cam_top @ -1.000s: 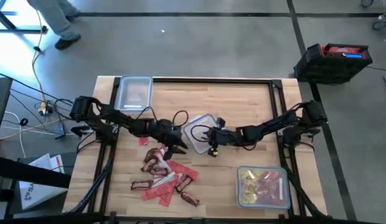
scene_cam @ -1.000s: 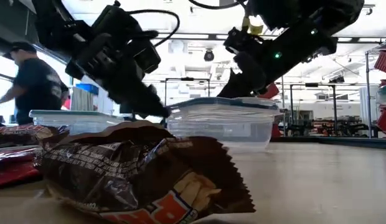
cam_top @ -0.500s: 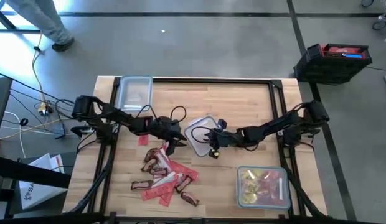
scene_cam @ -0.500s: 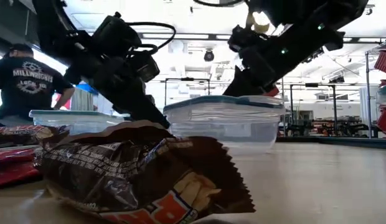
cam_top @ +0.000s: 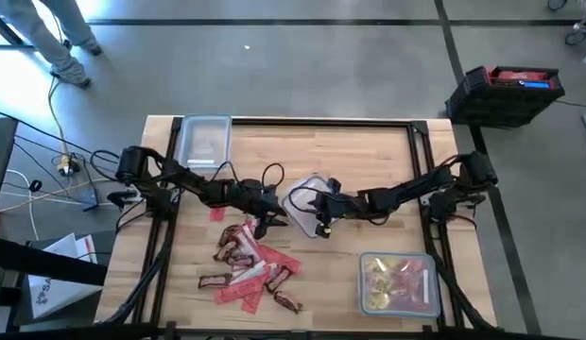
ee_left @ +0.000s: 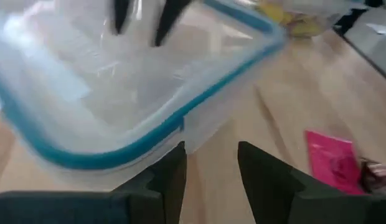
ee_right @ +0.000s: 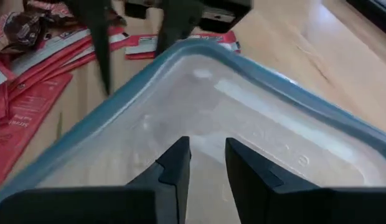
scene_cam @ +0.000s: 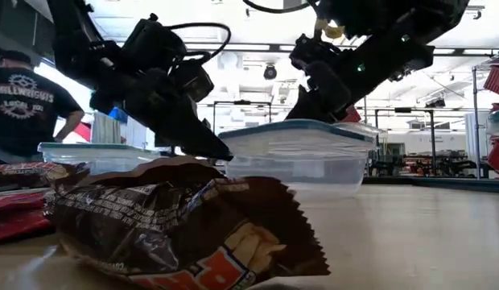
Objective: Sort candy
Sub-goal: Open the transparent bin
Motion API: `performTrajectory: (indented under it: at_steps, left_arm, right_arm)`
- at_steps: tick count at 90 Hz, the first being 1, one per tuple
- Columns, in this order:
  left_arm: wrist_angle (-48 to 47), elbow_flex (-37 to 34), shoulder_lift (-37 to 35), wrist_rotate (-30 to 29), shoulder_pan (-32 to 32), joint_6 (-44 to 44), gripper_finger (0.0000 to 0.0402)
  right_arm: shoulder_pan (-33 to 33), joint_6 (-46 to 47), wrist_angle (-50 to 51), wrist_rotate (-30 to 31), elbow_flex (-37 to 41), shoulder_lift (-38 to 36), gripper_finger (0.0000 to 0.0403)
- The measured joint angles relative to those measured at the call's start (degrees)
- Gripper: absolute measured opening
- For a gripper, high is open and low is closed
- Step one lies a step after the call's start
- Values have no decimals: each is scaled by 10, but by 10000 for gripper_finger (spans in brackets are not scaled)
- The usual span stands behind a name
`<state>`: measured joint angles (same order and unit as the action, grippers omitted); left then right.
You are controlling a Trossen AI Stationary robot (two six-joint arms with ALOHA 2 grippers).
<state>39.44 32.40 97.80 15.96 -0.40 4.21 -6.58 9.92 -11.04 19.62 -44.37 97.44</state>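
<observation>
A clear container (cam_top: 302,200) with a teal-rimmed lid (ee_right: 199,93) stands at the table's middle. My left gripper (cam_top: 266,218) (ee_left: 210,158) is open at its near-left corner (ee_left: 180,123), fingers low and level. My right gripper (cam_top: 318,213) (ee_right: 205,155) is open over the lid, coming from the right. The candy (cam_top: 250,264), red packets and dark brown bars, lies in a heap near the front; one brown wrapper (scene_cam: 177,225) fills the low view's foreground. A pink packet (ee_left: 333,158) lies on the wood. My left gripper has its fingertips (scene_cam: 220,151) right at the container's lid rim, at the near-left corner; whether they touch it I cannot tell. My right gripper slants down from the right onto the lid's top (scene_cam: 310,121), with its fingers (ee_left: 121,15) spread apart. The fingertips seem to rest on it, and the container stands on the table.
A second lidded clear container (cam_top: 203,140) stands at the far left. A third one (cam_top: 399,283), holding yellow and pink sweets, is at the near right. A person (scene_cam: 24,105) stands beyond the table's left side. Bare wood lies between the near-right container and the heap.
My left gripper has dipped and drawn in toward the middle container's near-left corner. My right gripper has stayed over the lid, shifting slightly toward the table's left. The person has walked along the far left.
</observation>
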Motion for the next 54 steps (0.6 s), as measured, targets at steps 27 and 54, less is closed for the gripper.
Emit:
performTrajectory:
  at_steps: [27,54]
  left_arm:
    - [-3,29,-20,61,-23,0,126]
    - [-34,29,-95,15,-36,-11,126]
  right_arm:
    - [3,-78,-25,26,3,-18,75]
    - [-43,-113,115,25,-59,-82,109]
